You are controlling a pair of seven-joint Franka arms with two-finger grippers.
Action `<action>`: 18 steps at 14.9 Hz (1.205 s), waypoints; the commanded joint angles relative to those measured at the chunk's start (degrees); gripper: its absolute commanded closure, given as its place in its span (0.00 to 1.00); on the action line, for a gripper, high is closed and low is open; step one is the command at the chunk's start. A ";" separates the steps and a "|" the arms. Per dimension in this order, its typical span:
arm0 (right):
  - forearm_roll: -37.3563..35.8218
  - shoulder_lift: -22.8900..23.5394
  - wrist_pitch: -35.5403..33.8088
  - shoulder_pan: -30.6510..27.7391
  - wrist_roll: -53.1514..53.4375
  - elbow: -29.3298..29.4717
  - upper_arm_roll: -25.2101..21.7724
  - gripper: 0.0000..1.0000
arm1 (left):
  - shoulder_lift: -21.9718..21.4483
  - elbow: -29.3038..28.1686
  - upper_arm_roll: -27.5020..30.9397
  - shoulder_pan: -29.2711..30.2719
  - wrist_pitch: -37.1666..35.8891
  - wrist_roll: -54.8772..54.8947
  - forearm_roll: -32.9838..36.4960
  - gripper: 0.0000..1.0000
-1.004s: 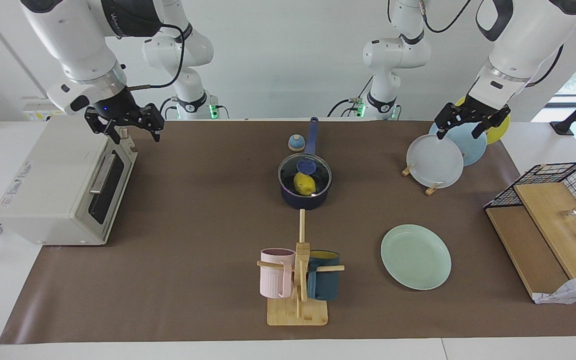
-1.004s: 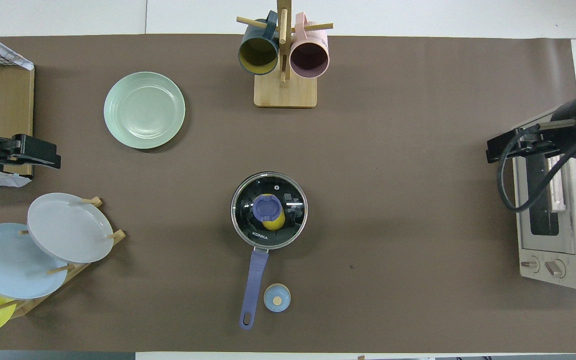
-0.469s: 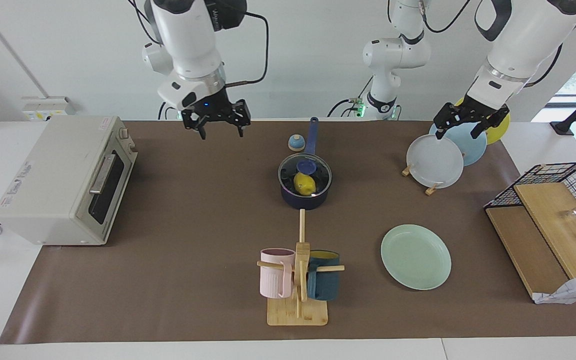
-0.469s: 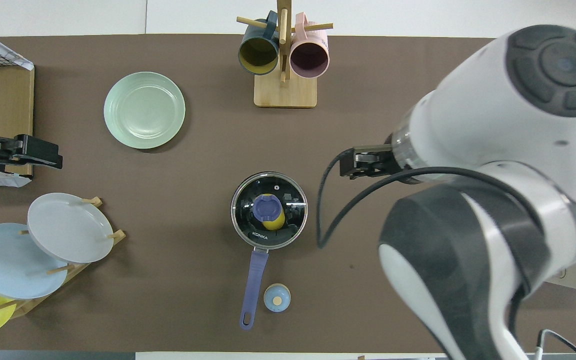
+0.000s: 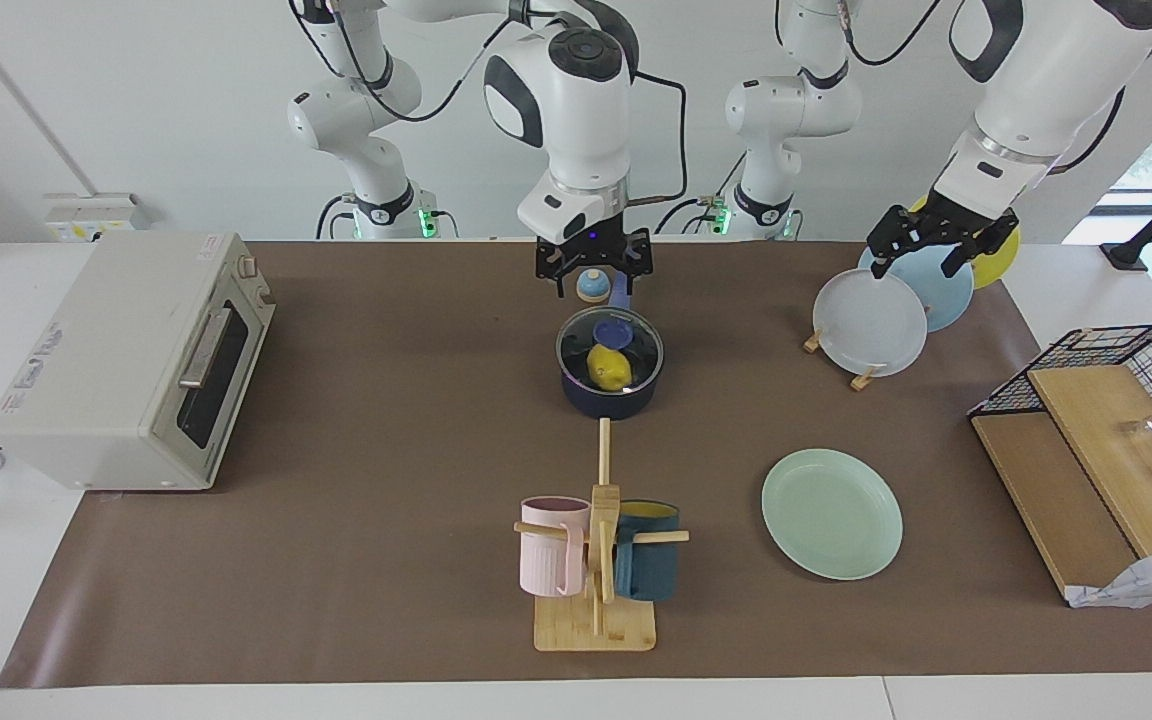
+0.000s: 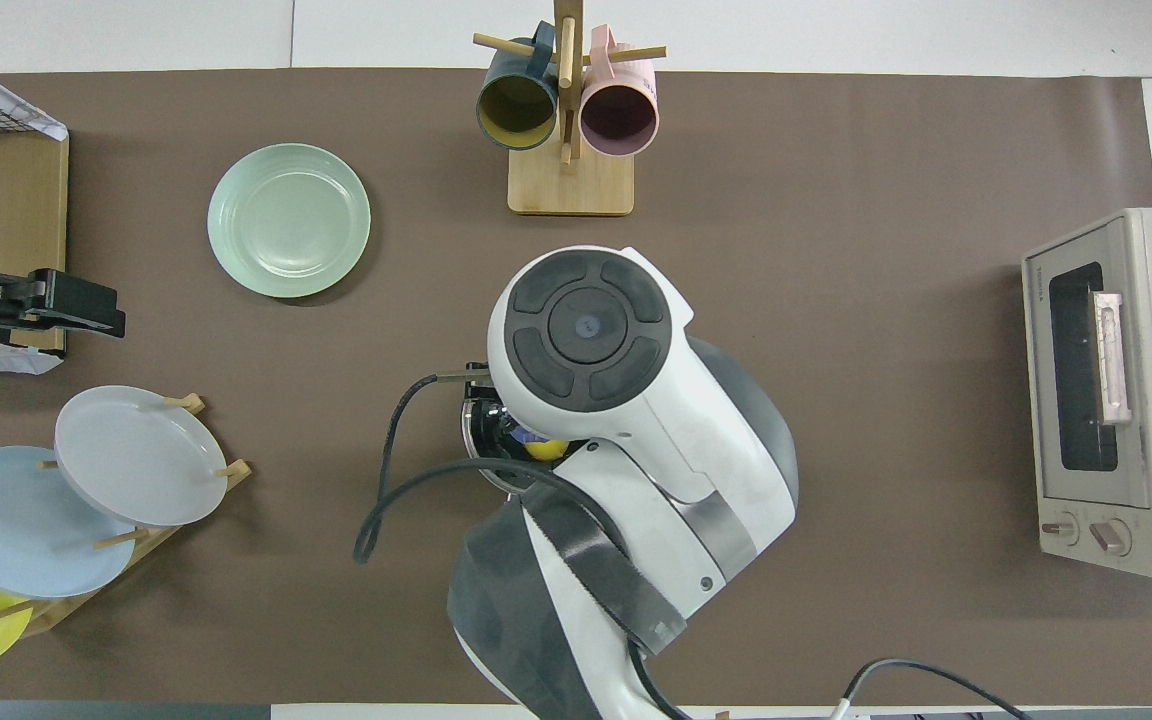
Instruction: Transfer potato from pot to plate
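Reach stage: the right hand (image 5: pixel 592 272), fingers apart, hangs mid-frame above the lidded pot (image 5: pixel 609 375); the lid (image 5: pixel 609 345) must go before the potato (image 5: pixel 609 368). Left hand (image 5: pixel 936 238), fingers apart, waits upper right.

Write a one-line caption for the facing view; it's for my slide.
Right claw hangs above the lidded pot holding the potato; mint plate waits empty.
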 commanded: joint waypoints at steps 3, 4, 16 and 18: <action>-0.86 -0.21 7.52 1.97 1.40 -5.47 -0.13 0.00 | -0.90 -0.50 -0.12 -0.20 -0.22 0.10 0.88 0.00; -1.13 -0.04 9.29 2.23 1.48 -6.79 -0.13 0.00 | -0.90 -0.50 -0.12 -0.20 -0.22 0.10 0.88 0.00; -6.14 4.36 15.37 5.13 3.51 -10.05 -0.13 0.00 | -0.90 -0.50 -0.12 -0.20 -0.22 0.19 0.88 0.00; -6.05 4.36 15.37 4.96 3.15 -10.14 -0.13 0.00 | -0.90 -0.50 -0.12 -0.20 -0.22 0.19 0.88 0.00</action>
